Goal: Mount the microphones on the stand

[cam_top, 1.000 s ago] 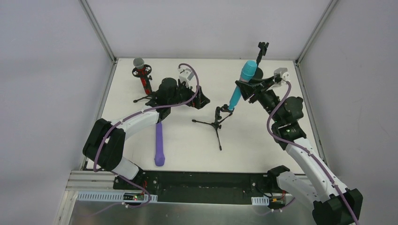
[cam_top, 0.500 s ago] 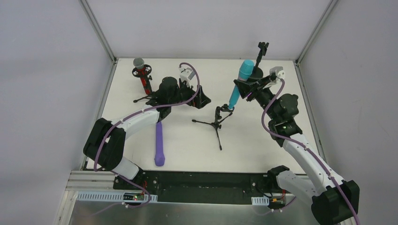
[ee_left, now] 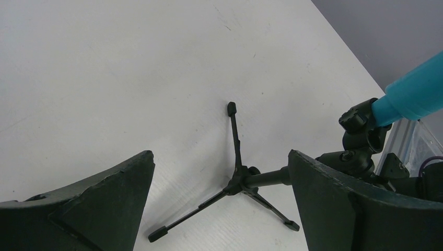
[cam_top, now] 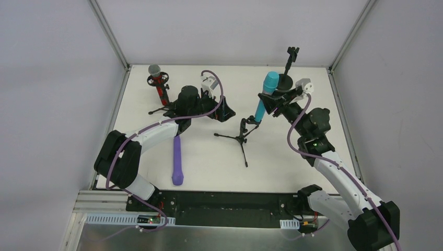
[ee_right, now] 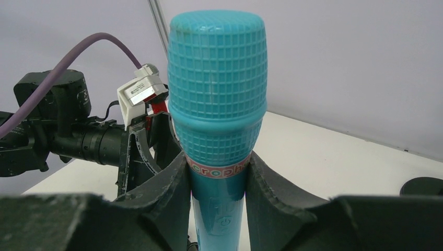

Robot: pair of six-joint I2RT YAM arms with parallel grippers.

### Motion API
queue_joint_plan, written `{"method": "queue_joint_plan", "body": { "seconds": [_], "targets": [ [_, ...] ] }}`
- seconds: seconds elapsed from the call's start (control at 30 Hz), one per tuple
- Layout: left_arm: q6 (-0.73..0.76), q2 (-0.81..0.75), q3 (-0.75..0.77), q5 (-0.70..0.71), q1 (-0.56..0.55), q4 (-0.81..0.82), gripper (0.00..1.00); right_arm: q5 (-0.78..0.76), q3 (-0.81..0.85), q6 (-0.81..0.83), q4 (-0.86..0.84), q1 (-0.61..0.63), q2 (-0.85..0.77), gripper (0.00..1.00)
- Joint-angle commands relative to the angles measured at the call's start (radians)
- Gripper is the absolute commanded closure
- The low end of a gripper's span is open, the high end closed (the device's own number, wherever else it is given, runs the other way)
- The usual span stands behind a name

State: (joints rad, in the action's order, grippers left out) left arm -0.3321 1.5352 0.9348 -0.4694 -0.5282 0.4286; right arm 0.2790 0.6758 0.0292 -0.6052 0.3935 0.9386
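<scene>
My right gripper (cam_top: 269, 99) (ee_right: 217, 175) is shut on the cyan microphone (cam_top: 265, 94) (ee_right: 217, 104), just below its head, and holds it steeply tilted. The microphone's lower end (ee_left: 410, 99) meets the black clip (ee_left: 360, 128) of the middle tripod stand (cam_top: 240, 137) (ee_left: 240, 183). My left gripper (cam_top: 224, 110) (ee_left: 220, 157) is open and empty, low beside that stand, with the stand's legs between its fingers in the left wrist view. The red microphone (cam_top: 158, 86) stands in the back-left stand (cam_top: 159, 109). The purple microphone (cam_top: 177, 159) lies on the table in front of my left arm.
A third stand (cam_top: 286, 78) with an empty clip stands at the back right, close behind my right gripper. The white table (cam_top: 292, 157) is walled by grey panels and metal corner posts.
My right gripper has moved down slightly, keeping the cyan microphone steeply tilted, with its lower end still at the middle stand's clip. My left arm has not moved.
</scene>
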Motion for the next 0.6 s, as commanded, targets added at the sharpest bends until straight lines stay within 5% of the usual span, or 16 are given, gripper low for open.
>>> {"method": "queue_joint_plan", "body": {
  "seconds": [0.0,0.57],
  "targets": [
    [-0.015,-0.006,0.037,-0.035,0.008,0.034,0.01,0.028,-0.030,0.081,-0.019,0.017,-0.013,1.00],
    [-0.008,-0.004,0.035,-0.034,0.008,0.028,0.01,0.020,-0.203,0.144,-0.146,0.066,0.020,1.00]
  ]
}}
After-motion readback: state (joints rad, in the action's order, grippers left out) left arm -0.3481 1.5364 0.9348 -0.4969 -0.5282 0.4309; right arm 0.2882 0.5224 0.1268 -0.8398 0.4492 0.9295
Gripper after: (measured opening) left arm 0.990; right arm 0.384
